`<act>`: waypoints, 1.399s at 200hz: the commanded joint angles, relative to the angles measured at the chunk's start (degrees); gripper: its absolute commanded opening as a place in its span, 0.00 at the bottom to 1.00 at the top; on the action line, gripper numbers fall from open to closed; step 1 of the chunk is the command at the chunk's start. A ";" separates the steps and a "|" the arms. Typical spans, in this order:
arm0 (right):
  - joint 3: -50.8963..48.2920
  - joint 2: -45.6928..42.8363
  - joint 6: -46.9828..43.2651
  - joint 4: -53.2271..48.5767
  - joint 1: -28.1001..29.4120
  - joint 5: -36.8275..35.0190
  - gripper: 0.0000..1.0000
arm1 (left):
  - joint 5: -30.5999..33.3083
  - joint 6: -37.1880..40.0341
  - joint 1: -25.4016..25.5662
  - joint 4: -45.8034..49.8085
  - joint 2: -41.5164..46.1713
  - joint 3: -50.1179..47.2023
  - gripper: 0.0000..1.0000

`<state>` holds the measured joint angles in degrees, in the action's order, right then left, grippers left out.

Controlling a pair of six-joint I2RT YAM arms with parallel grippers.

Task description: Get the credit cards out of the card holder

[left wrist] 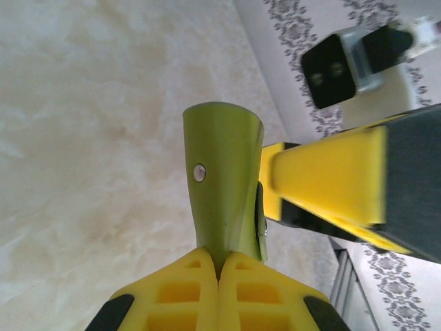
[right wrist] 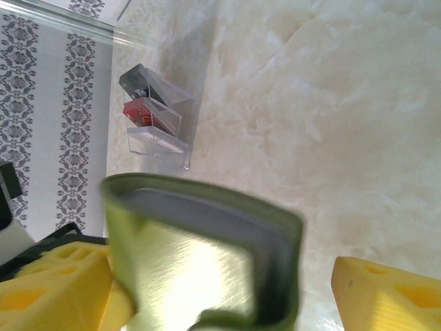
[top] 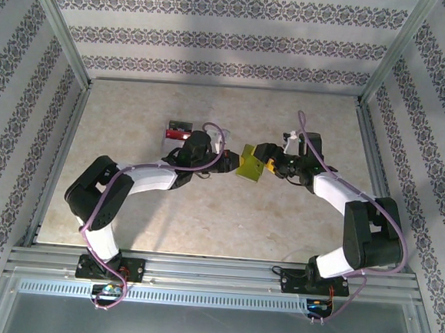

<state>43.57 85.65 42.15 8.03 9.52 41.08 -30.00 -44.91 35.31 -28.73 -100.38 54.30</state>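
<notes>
1. Left gripper [left wrist: 219, 274] is clenched on the near edge of the card holder [left wrist: 227, 176], an olive sleeve with a silvery inner face.
2. Right gripper [right wrist: 207, 283] is not gripping. Its jaws stand wide apart with the holder between them, and the finger [right wrist: 386, 289] at 3 o'clock is clear of it.
3. Top view: the holder is over mid-table [top: 203, 219], left gripper at its 9 o'clock, right gripper at its 3 o'clock.
4. Credit cards [right wrist: 141, 112], red one showing, sit in a clear tray [right wrist: 162, 143] at the holder's 10 o'clock, well apart.

left gripper [left wrist: 219, 272]: clamped on bottom edge of green card holder [left wrist: 224, 172]
right gripper's finger [left wrist: 324, 176]: just beside the holder's right side
table [left wrist: 89, 138]: pale marble
</notes>
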 commanded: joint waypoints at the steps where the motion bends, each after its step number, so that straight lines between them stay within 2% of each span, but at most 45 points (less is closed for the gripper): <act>1: 0.90 -0.01 0.92 2.95 -0.34 3.13 0.82 | -3.12 -1.19 -0.68 -3.95 1.85 1.16 0.00; 20: 0.92 -0.15 1.37 3.60 -0.55 4.01 0.81 | -2.96 -1.24 -0.68 -4.03 2.03 1.23 0.00; 38: -0.12 -0.80 2.60 6.00 -0.82 5.02 0.76 | -3.12 -1.65 -0.76 -4.18 2.03 1.41 0.00; 71: -0.78 -1.40 5.63 10.95 -0.73 7.94 0.57 | -3.53 -1.95 -0.77 -4.14 2.03 2.07 0.00; 131: 0.20 -2.87 6.75 11.99 0.17 8.58 0.23 | -3.66 -2.82 -0.85 -3.95 1.95 2.47 0.00; 146: 0.29 -2.94 7.24 12.84 0.35 8.99 0.18 | -3.60 -3.01 -1.03 -3.88 2.42 2.20 0.11; 160: 0.37 -3.24 7.76 14.12 0.54 9.55 0.15 | -3.66 -3.39 -1.61 -3.89 3.26 1.74 0.25; 187: 1.22 -4.21 7.27 15.68 0.86 11.06 0.12 | -5.21 -4.87 -3.49 -5.47 5.67 -0.34 0.46; 218: 3.87 -4.38 5.88 16.66 1.54 14.56 0.08 | -7.43 -3.34 -5.96 -3.42 10.03 -2.20 0.60; 245: 6.66 -3.84 3.97 17.02 2.42 17.69 0.07 | -10.38 1.66 -6.85 4.08 13.96 -1.00 0.68; 280: 9.57 -3.05 3.23 17.19 2.95 20.51 0.06 | -12.96 8.57 -7.14 13.08 17.74 0.58 0.69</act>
<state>49.95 83.07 47.55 22.11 11.75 56.97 -39.29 -43.13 28.75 -23.59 -85.17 52.97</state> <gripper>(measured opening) 0.121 0.691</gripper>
